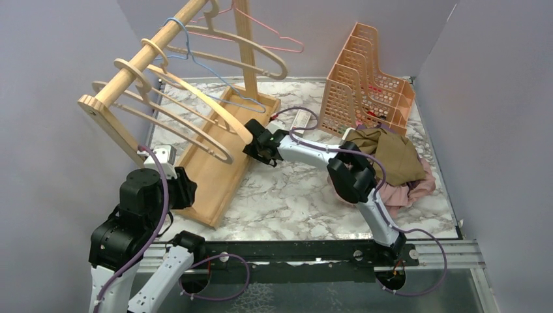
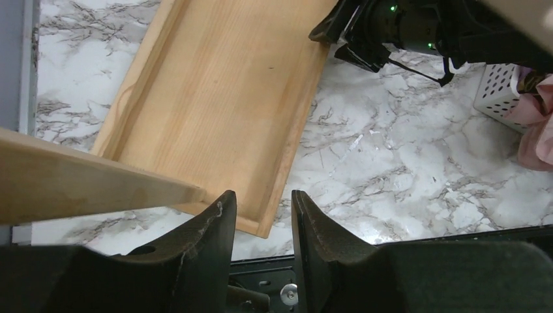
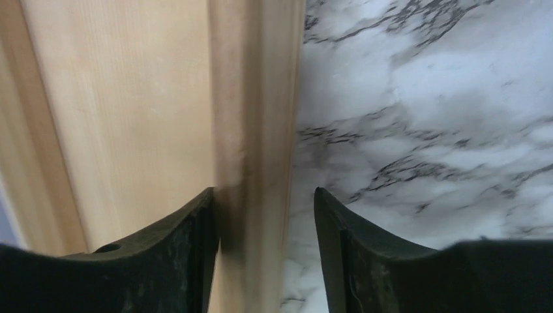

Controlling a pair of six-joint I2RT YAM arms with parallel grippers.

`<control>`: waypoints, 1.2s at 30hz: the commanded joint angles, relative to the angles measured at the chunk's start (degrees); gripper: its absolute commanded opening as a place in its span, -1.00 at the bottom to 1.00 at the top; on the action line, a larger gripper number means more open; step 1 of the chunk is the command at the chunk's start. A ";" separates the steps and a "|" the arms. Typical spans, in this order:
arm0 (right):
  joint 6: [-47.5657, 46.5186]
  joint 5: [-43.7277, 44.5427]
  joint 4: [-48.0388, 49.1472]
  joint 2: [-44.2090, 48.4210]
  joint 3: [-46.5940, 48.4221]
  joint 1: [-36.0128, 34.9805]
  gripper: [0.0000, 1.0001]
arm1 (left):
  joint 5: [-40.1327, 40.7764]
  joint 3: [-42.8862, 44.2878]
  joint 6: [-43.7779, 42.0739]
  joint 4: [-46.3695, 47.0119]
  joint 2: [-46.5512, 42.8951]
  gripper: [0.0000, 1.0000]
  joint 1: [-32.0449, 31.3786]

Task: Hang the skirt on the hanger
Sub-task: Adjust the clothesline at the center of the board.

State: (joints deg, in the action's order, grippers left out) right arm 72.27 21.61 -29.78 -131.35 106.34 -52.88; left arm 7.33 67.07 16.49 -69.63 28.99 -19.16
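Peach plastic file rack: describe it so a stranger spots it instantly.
On the marble-patterned table, go to the far right corner. The peach plastic file rack stands behind the olive and pink clothes pile. It alone is a stepped lattice.

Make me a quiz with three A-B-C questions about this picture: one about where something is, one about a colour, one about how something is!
1. Where is the clothes pile? A on the table beside the file holder. B inside a drawer. C on a chair.
2. What colour is the file holder? A green. B orange. C black.
3. The wooden hangers are: A broken. B holding a skirt. C bare.
Answers: 1 A, it lies by the holder; 2 B, its mesh is orange; 3 C, nothing hangs on them.
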 commanded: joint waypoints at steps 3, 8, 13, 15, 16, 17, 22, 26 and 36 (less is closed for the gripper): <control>-12.59 -13.25 8.79 5.76 -8.65 2.16 0.53 | -5.71 0.16 -1.68 4.42 0.08 -0.13 -0.11; -20.59 -25.15 15.24 12.71 -18.86 2.08 0.61 | -10.95 -1.24 -2.38 7.74 -1.61 -0.01 -0.13; -27.90 -32.21 23.21 19.37 -30.00 0.62 0.56 | -17.26 -1.87 -3.22 10.64 -2.62 0.11 -0.17; -29.03 -31.77 23.46 21.07 -33.20 -0.67 0.46 | -19.30 -2.14 -3.35 11.55 -2.67 0.13 -0.12; -28.64 -31.84 23.68 21.31 -34.72 -1.09 0.38 | -20.30 -2.44 -3.31 12.09 -2.75 0.14 -0.17; -28.33 -32.44 24.16 21.11 -35.93 -1.35 0.31 | -21.59 -2.84 -3.19 12.71 -2.94 0.14 -0.18; -26.32 -33.10 26.20 17.11 -35.19 -3.39 0.09 | -25.16 -4.31 -2.79 14.46 -3.32 0.15 -0.11; -25.11 -33.00 26.28 12.23 -29.79 -5.19 0.06 | -26.56 -4.44 -3.25 14.82 -3.47 0.14 -0.16; -28.82 -24.67 24.57 2.55 -17.26 -5.30 0.21 | -26.81 -3.80 -3.75 14.95 -3.33 0.13 -0.13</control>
State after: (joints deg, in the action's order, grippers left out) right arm 46.96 -9.78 -5.82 -123.76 84.93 -58.11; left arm -17.65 62.83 13.58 -56.58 26.13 -19.16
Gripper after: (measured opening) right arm 0.576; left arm 0.563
